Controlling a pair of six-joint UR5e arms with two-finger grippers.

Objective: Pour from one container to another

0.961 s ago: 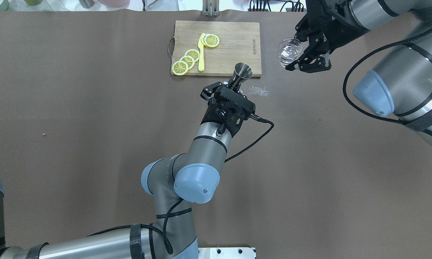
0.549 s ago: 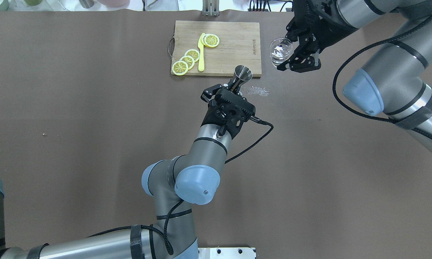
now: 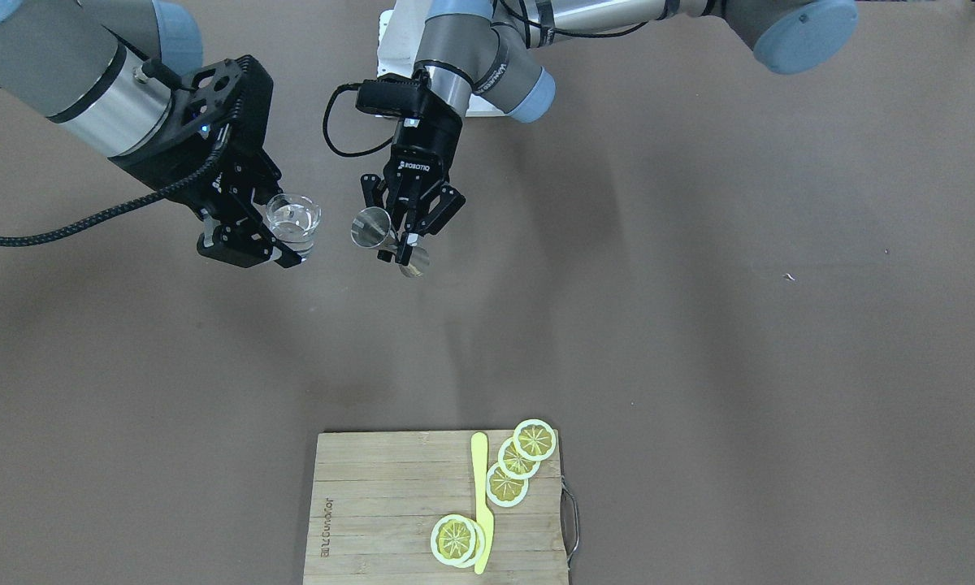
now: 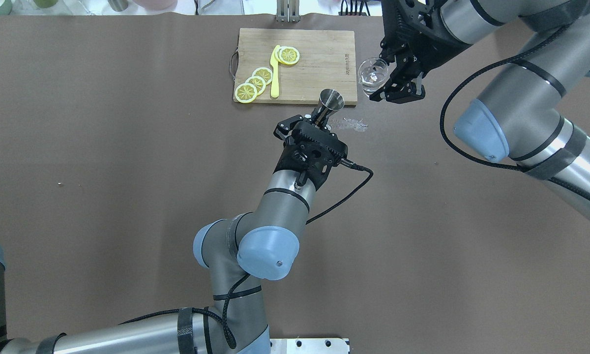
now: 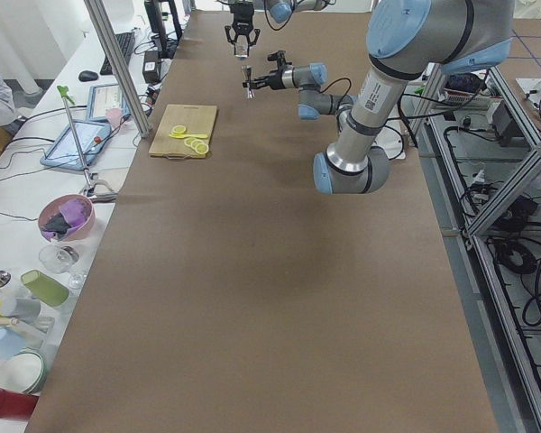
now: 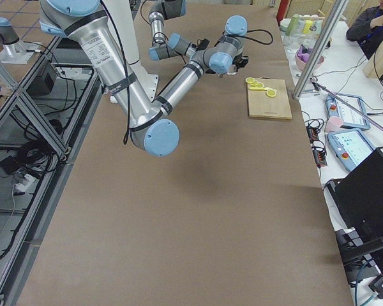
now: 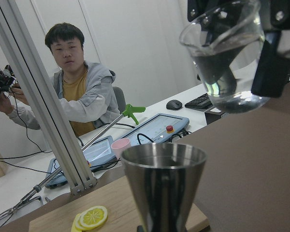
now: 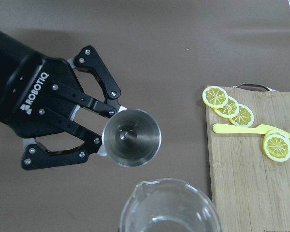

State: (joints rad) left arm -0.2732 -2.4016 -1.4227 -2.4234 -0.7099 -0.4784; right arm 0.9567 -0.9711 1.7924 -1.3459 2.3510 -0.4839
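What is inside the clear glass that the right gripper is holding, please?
A clear liquid partly fills the glass, seen from the left wrist view. The right gripper clamps its side, and its fingers hide part of the wall.

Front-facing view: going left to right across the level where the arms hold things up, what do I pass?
right gripper → glass → jigger

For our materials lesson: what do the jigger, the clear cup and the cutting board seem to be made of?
Jigger: likely steel, brushed grey sheen with reflections.
Cup: clear glass, or possibly plastic; background shows through.
Board: wood or bamboo, pale jointed strips.
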